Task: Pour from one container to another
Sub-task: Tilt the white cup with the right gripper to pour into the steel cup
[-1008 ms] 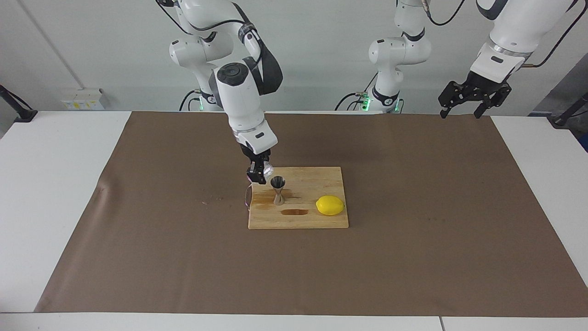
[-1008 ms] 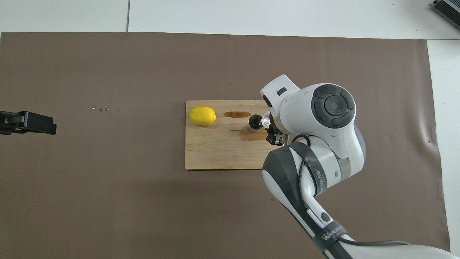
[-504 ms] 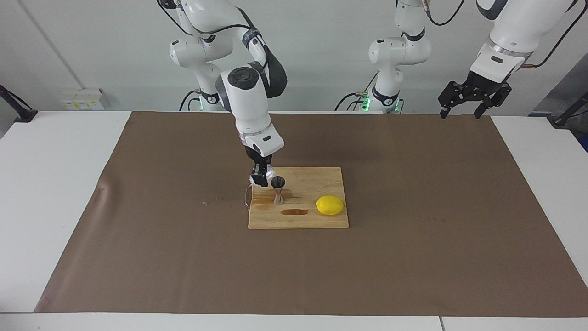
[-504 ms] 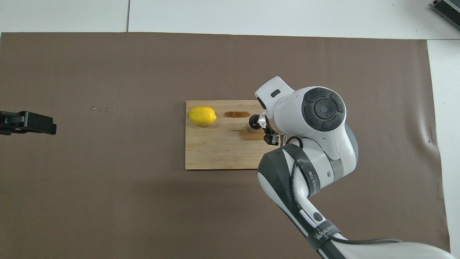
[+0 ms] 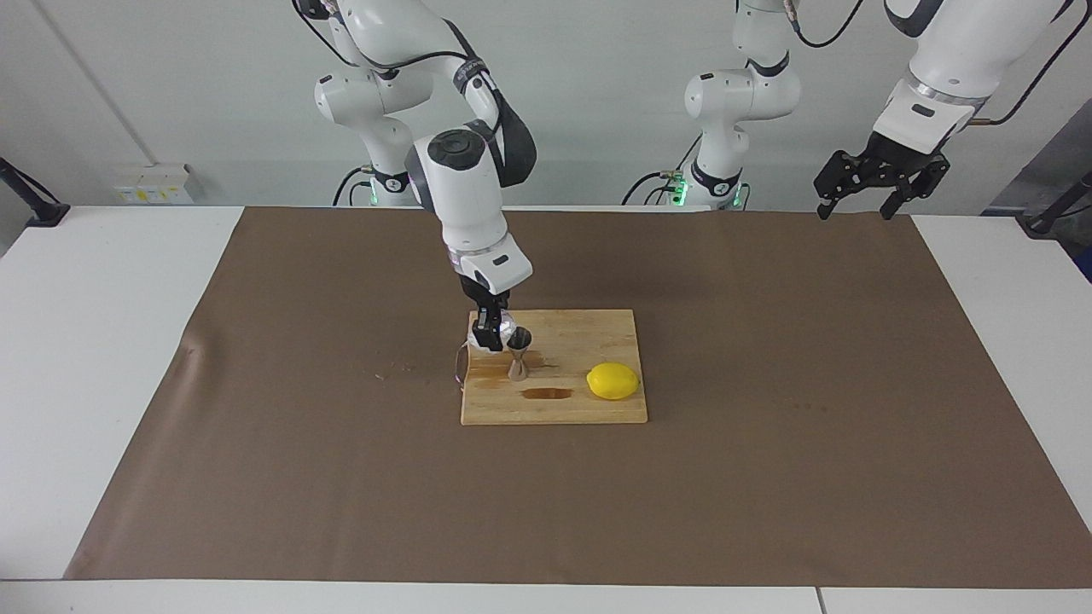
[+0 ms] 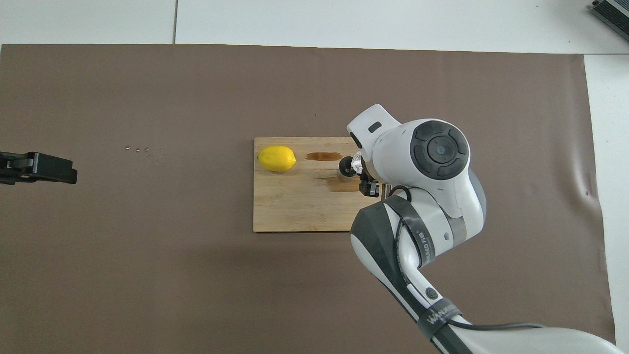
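Glass cup (image 5: 503,322) clamped in the right gripper (image 5: 489,329) stays right by the steel jigger (image 5: 517,353) on the cutting board (image 5: 597,333), so pouring looks underway; the left gripper (image 5: 879,183), fingers spread, waits aloft.

Facing camera high, across table; overhead steeply down; both share cutting board (image 5: 589,341) (image 6: 285,206).

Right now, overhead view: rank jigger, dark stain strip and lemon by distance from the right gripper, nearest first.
1. Jigger: on the cutting board, right beside the right gripper, which holds the glass cup at its rim.
2. Dark stain strip: on the board, between jigger and lemon.
3. Lemon: at the board's end toward the left arm.
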